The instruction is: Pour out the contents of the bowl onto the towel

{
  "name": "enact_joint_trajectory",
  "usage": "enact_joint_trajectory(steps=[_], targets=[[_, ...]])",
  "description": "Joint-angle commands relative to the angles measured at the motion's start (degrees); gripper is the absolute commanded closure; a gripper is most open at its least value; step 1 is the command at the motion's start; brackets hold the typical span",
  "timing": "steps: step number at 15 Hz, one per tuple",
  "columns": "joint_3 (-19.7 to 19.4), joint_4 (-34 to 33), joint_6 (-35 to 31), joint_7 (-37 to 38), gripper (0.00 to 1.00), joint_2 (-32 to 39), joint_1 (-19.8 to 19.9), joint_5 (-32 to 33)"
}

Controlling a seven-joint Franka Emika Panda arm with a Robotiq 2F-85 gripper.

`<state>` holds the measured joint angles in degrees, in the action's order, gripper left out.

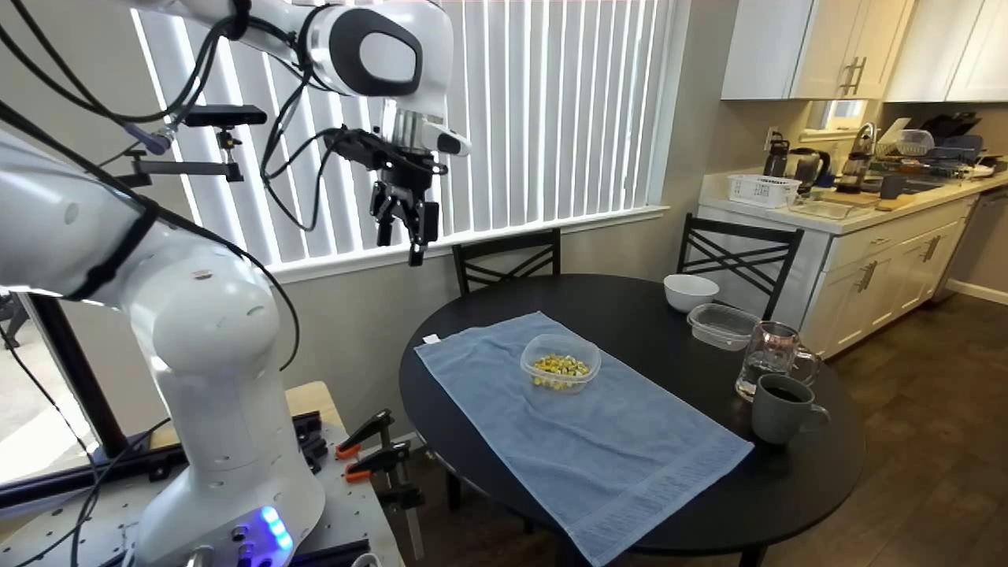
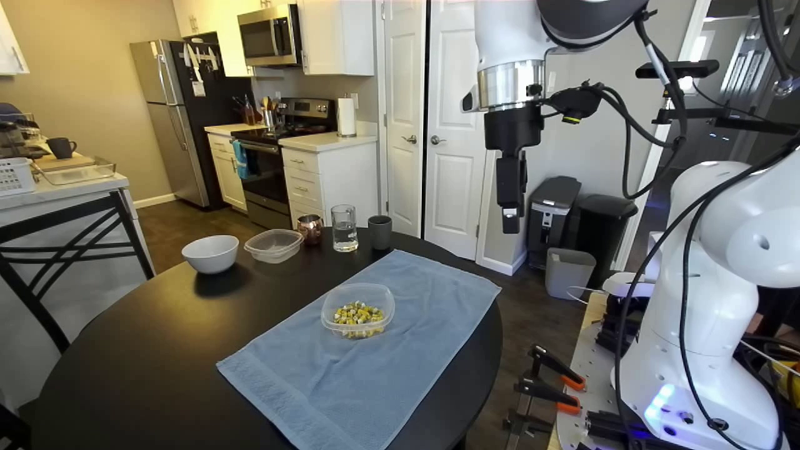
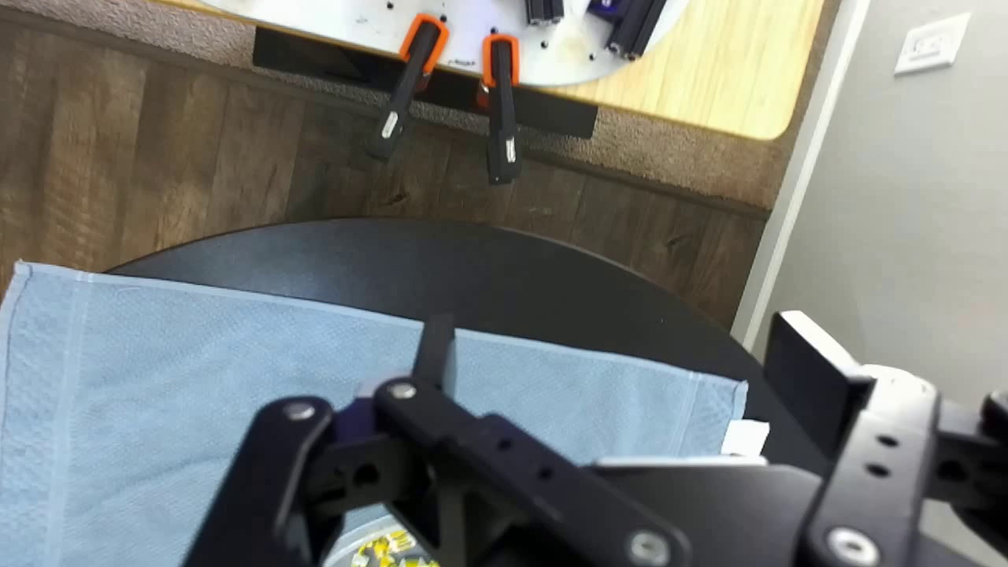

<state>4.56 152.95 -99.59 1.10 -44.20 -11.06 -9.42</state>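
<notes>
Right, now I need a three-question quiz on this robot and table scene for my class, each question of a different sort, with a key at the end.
1. Short answer: What lies directly under the clear bowl?
2. True or false: The jaws are clamped on the clear bowl.
3. Multiple choice: Where are the yellow pieces?
(a) in the white bowl
(b) in the clear bowl
(c) scattered on the floor

Key
1. The blue towel, spread on the dark table.
2. False: the jaws stand open, raised higher than the clear bowl, with nothing between them.
3. (b): they have not yet been poured out.
</notes>
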Motion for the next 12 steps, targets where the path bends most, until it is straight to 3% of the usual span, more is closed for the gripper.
enact_joint_trajectory(steps=[1,6,10,12], targets=[[0.6,2.3,-13.4,3.4,0.00,8.5,4.7,-0.7],[4.2,1.6,-33.7,10.5,0.00,25.9,10.4,9.1],[9.0,-5.3,-34.1,21.9,0.00,36.0,14.3,29.3],[9.0,-9.2,-31.1,27.3,0.00,38.9,13.2,39.4]])
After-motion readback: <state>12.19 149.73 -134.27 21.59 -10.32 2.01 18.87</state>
